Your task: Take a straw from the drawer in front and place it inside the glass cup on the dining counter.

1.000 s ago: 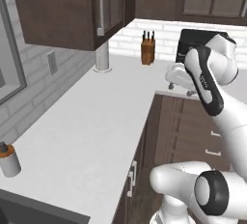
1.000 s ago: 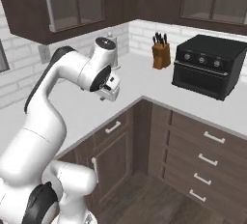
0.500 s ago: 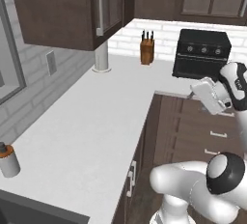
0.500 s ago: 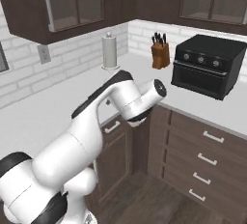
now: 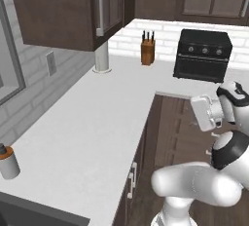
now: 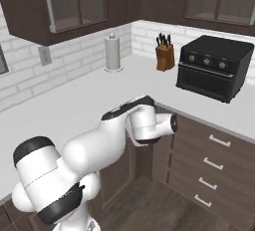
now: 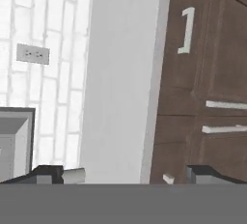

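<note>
Hangs low before the dark cabinet fronts with the gripper (image 7: 128, 175) spread wide, pinching nothing. Faces the drawer (image 7: 205, 49), shut, at the upper right of the hand view beside the white counter (image 7: 123, 73) edge, probably with the straw hidden inside; best hooked by the short silver handle (image 7: 187, 30). Expect a light, thin, slippery, easily crushed straw, so pinch gently near mid-length.

White brick wall (image 6: 79, 58), dark cabinets (image 6: 69, 3), wood floor (image 6: 164, 210).
</note>
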Controlling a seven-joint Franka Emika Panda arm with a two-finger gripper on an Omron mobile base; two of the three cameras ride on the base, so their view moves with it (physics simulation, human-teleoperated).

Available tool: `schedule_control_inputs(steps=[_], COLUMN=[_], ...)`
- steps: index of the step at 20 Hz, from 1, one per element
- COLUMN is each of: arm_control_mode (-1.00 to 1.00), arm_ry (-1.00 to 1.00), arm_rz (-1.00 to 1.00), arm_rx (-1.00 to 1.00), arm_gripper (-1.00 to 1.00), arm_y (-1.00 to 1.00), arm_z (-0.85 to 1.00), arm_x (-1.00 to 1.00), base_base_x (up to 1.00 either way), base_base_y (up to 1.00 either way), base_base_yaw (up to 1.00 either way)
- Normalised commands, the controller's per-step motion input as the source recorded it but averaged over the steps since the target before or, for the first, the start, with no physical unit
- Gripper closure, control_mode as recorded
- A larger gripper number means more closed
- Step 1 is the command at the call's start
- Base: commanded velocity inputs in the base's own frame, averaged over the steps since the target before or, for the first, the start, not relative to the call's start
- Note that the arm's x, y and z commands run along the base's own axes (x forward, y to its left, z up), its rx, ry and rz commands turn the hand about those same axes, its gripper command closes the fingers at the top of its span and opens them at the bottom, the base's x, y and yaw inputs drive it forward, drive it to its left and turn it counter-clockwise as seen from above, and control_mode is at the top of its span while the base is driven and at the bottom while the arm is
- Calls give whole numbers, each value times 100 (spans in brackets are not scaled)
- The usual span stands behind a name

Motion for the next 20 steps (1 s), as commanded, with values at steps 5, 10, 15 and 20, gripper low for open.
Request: schedule_control_inputs(steps=[5,10,15,20], arm_control_mode=[-100,-100,-100,-100], arm_ry=[0,-2,-4,-8], arm_rz=[0,2,3,7], arm_rx=[15,9,6,7], arm_gripper=[-100,-100,-100,-100], arm_y=[2,21,12,2], arm_z=[-69,-62,-51,-31], arm_x=[56,40,45,39], base_base_x=[0,0,0,0], base_base_y=[0,0,0,0], base_base_yaw=[0,0,0,0])
